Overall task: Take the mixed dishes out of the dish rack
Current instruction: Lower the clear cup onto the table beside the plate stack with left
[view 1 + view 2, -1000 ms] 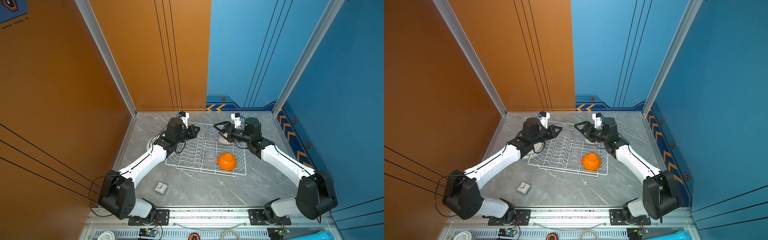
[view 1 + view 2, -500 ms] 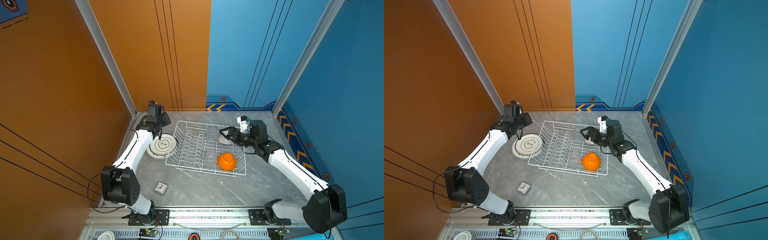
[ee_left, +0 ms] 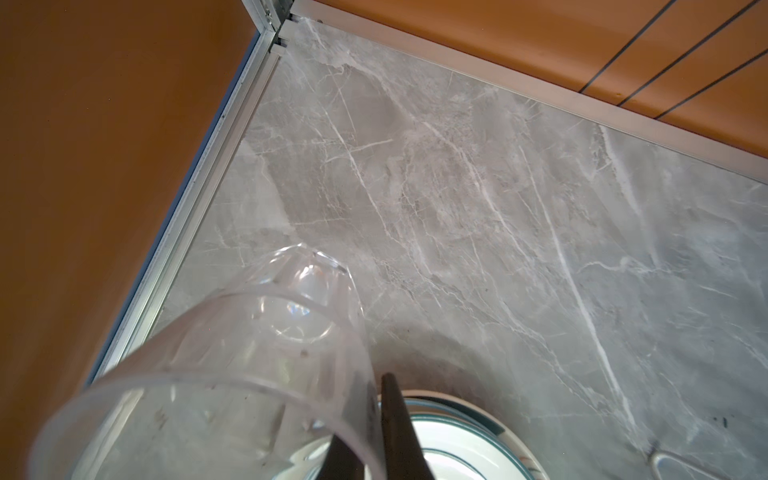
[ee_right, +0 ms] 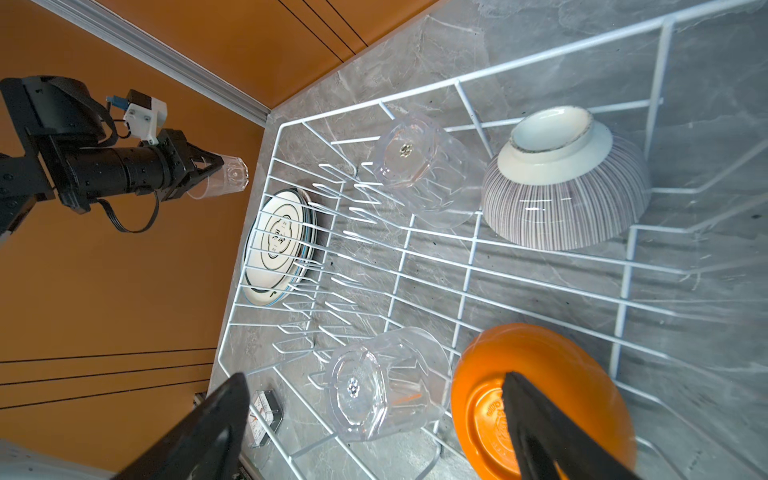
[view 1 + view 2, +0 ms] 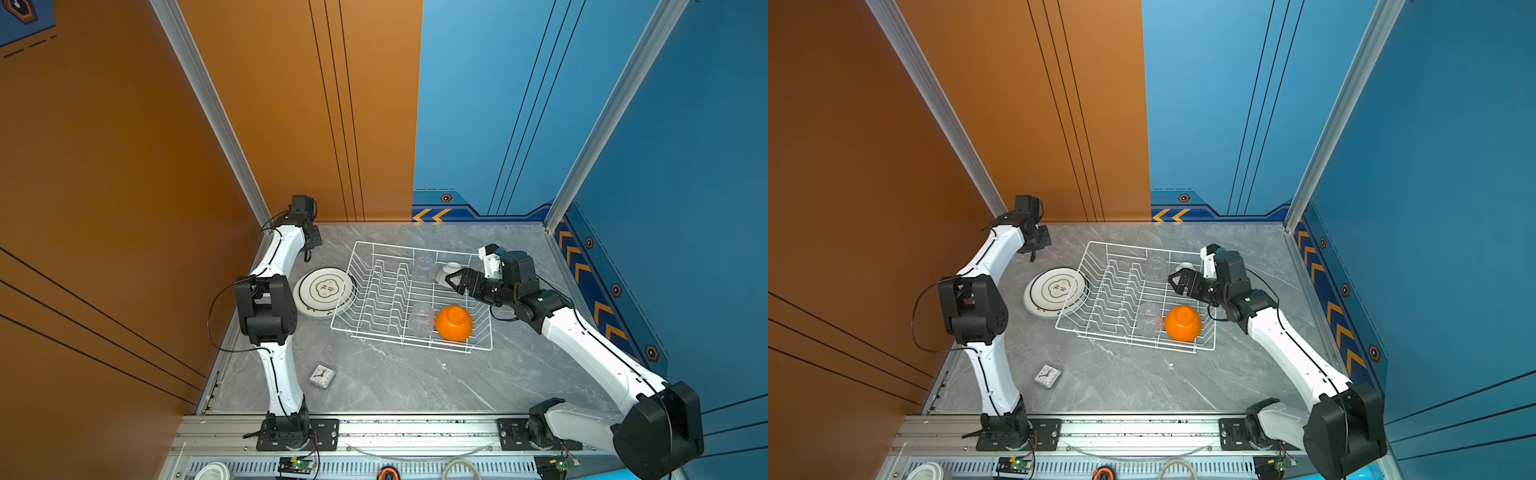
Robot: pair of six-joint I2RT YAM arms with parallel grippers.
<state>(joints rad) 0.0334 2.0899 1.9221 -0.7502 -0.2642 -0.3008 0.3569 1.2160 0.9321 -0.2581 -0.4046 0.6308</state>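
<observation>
Two slick, fragile glass tumblers [image 4: 411, 166] [image 4: 374, 386] sit in the dish rack [image 5: 382, 291] near our open right pincer [image 5: 454, 280], while our left pincer [image 4: 210, 170] holds a third tumbler [image 4: 226, 176] by its rim, our preferred grip, over the desk [image 3: 498, 208].

Rack [image 5: 384, 291]: one.
Tumblers: three. The far tumbler [image 5: 424, 266] and near tumbler [image 5: 420, 316] are inside the rack. The third tumbler [image 4: 224, 176] is outside, past its left end.
Bowls: two, both inside the rack: ribbed bowl [image 5: 446, 272], orange bowl [image 5: 454, 323].
Plates [image 5: 324, 291]: two, stacked just beside the rack's left end.
Clock [image 5: 322, 375]: one, in front of the rack.
</observation>
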